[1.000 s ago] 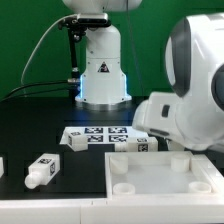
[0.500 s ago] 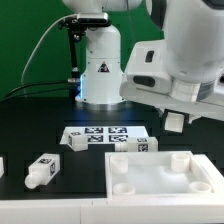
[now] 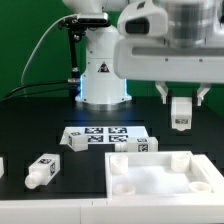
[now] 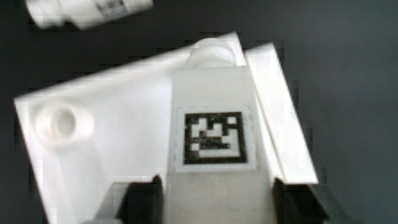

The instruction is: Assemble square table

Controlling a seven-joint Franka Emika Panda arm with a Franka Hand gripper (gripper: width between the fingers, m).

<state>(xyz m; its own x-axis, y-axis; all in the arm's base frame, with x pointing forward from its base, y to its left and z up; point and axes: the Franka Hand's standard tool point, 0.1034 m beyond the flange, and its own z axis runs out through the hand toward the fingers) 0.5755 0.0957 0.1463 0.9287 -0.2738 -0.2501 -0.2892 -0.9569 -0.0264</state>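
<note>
— risen: the arm has climbed to the upper right of the exterior view, and the pincer [image 3: 182, 98] has carried a white leg [image 3: 181, 114] up with it.
— clenched on it?
— yes, a finger on either side, hanging above the square slab [image 3: 160, 178] at lower right. a loose leg [image 3: 42, 171] lies on the dark desk [image 3: 30, 130] at lower left.

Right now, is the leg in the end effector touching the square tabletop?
No: the exterior view shows the leg held in the end effector, hanging clear above the tabletop.
</note>
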